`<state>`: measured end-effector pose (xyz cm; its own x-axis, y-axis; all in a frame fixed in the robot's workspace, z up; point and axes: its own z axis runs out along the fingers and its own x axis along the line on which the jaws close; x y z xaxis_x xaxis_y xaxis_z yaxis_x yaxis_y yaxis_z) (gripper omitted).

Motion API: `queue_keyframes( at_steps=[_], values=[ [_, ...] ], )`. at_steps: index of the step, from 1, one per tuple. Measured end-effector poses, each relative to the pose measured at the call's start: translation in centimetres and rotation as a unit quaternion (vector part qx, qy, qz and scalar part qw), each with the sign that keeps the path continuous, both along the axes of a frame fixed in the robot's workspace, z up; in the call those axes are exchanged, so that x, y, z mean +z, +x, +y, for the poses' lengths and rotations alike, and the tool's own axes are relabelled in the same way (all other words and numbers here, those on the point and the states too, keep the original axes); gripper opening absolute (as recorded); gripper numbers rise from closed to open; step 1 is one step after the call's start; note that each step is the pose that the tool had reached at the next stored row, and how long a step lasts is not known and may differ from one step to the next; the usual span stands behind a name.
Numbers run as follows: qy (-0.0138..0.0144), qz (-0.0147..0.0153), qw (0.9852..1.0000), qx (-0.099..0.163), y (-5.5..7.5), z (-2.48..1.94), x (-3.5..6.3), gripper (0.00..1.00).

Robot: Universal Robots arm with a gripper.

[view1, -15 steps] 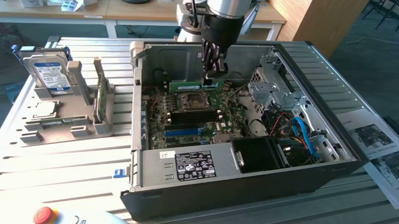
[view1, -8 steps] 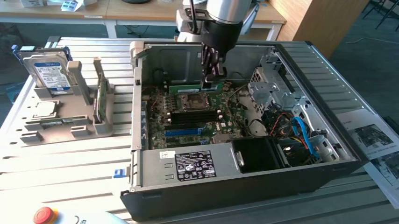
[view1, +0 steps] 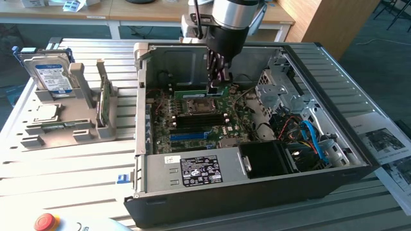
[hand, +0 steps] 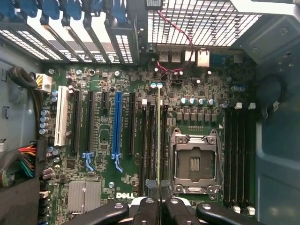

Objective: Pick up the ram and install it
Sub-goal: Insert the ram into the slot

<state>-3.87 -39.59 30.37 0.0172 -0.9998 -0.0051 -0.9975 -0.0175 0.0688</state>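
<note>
The ram (view1: 192, 91) is a thin green stick that hangs level inside the open computer case (view1: 257, 192), low over the motherboard (view1: 205, 122). My gripper (view1: 216, 85) reaches straight down into the case and is shut on the ram. In the wrist view the ram (hand: 158, 136) appears edge-on as a thin pale line between my fingertips, where the gripper (hand: 158, 190) clamps it. It runs along the dark memory slots (hand: 150, 140) beside the empty processor socket (hand: 194, 161). I cannot tell whether it touches a slot.
A grey holder (view1: 64, 130) on the exterior view's left carries a hard drive (view1: 53, 74), an upright green stick (view1: 103, 103) and a square silver chip (view1: 46, 113). Cables (view1: 308, 134) and a drive cage (view1: 282, 91) crowd the case's right side. A red button (view1: 46, 221) sits at the front.
</note>
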Motion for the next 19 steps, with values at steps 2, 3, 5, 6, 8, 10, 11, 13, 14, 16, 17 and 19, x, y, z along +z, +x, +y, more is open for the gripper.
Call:
queue_keyframes(
  at_steps=[2, 3, 5, 6, 8, 10, 11, 13, 14, 16, 17, 19],
  values=[
    [0.0000, 0.0000, 1.0000, 0.000, 0.0, 0.00, -0.29, 0.12],
    [0.0000, 0.0000, 1.0000, 0.000, 0.0, 0.00, -0.42, 0.12],
    [-0.0001, 0.0000, 1.0000, 0.000, 0.0, 0.00, -0.69, 0.12],
    [-0.0001, 0.0000, 1.0000, 0.000, 0.0, 0.00, -0.83, 0.12],
    [-0.0001, 0.0000, 1.0000, 0.000, 0.0, 0.00, -1.13, 0.12],
    [-0.0001, 0.0000, 1.0000, 0.000, 0.0, 0.00, -1.38, 0.12],
    [0.0000, 0.0000, 1.0000, 0.000, 0.0, 0.00, -1.50, 0.12],
    [-0.0001, 0.0000, 1.0000, 0.000, 0.0, 0.00, -1.75, 0.12],
    [0.0000, 0.0000, 1.0000, 0.000, 0.0, 0.00, -1.89, 0.12],
    [-0.0001, 0.0000, 1.0000, 0.000, 0.0, 0.00, -2.19, 0.12],
    [0.0000, 0.0000, 1.0000, 0.000, 0.0, 0.00, -2.36, 0.12],
    [-0.0001, 0.0000, 1.0000, 0.000, 0.0, 0.00, -2.68, 0.12]
  ],
)
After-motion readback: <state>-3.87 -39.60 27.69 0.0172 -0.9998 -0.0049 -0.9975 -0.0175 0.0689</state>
